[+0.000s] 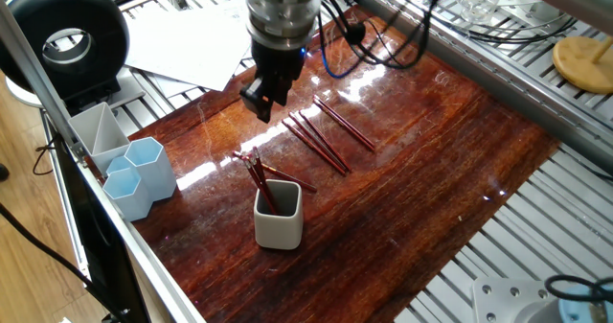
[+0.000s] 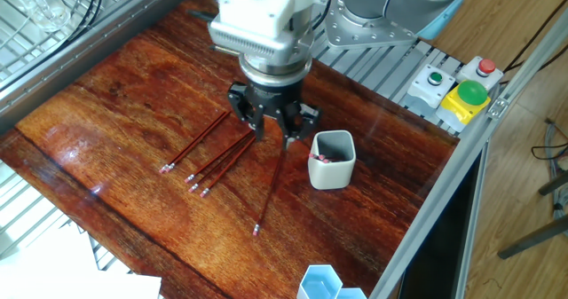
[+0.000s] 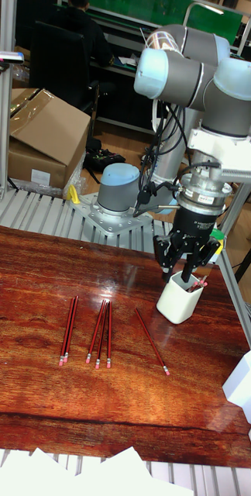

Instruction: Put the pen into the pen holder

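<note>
My gripper point(image 2: 273, 132) hangs empty, jaws apart, over the loose pens point(image 2: 224, 161) beside the pen holder point(image 2: 331, 160). Risk IMO: pens lie v. close together, so I could pinch two or nudge one away.

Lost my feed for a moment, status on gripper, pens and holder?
Gripper above the loose pens, jaws open, nothing held. Pen holder upright with pens inside. Several pens flat on the table. Nothing in the way.

pen holder point(image 1: 279, 215): off-white, upright | pens point(image 1: 260, 182) inside, leaning | others point(image 1: 326, 136) apparently flat on table
</note>
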You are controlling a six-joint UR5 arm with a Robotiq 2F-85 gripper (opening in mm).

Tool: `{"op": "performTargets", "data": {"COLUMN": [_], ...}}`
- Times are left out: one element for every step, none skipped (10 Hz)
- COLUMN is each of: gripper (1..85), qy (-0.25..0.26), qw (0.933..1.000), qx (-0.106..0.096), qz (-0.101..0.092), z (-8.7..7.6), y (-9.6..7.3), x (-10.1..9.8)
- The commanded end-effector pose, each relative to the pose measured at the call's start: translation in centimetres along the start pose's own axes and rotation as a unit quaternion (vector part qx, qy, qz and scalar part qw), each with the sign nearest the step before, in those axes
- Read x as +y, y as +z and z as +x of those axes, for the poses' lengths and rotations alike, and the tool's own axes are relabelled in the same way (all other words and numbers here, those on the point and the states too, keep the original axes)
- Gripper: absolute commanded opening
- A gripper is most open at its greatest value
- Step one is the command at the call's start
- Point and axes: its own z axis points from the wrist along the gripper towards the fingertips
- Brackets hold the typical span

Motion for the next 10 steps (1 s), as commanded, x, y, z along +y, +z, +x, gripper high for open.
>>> {"op": "performTargets", "data": {"gripper": [45.0,46.7,49.7,50.0,50.0,49.3,47.0,45.7,44.7,44.3], "qy": [0.017,0.025,0.029,0.029,0.018,0.01,0.01,0.014,0.007,0.006], "qw": [0.9994,0.9991,0.9986,0.9975,0.996,0.9946,0.9916,0.9868,0.9838,0.9841], "qx": [0.026,0.032,0.044,0.064,0.087,0.104,0.129,0.16,0.177,0.176], "qz": [-0.011,-0.011,-0.006,-0.009,-0.008,-0.002,0.011,0.022,0.03,0.027], "z": [0.6,0.9,1.5,2.5,1.0,-0.2,0.0,0.9,1.6,1.6], "y": [-0.1,-0.2,-0.2,-0.3,2.1,4.4,6.3,6.6,6.3,6.3], "x": [0.3,0.3,0.1,0.2,0.0,-0.2,-0.1,-0.1,-0.4,-0.4]}}
